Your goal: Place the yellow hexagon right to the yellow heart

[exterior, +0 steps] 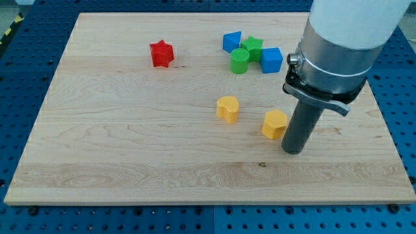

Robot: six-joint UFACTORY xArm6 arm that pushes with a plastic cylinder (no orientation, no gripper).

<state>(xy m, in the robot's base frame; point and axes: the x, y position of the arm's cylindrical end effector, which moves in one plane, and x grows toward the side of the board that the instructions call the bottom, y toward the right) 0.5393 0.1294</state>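
Robotics lab bench. Pale wooden table (130, 143) rests on a blue perforated metal base (32, 26) with a regular hole grid, the sort used for fixing test rigs. Yellow-black hazard tape (8, 29) at the view's top left. Small moulded coloured blocks (250, 53) laid out as test pieces, under an industrial arm (338, 45).

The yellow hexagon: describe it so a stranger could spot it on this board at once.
Start at the wooden board and find the dark rod coming down on the view's right; my tip rests just right of the yellow hexagon. The only other yellow block, the yellow heart, sits to its left and has a notched top, while the hexagon has flat angular sides.
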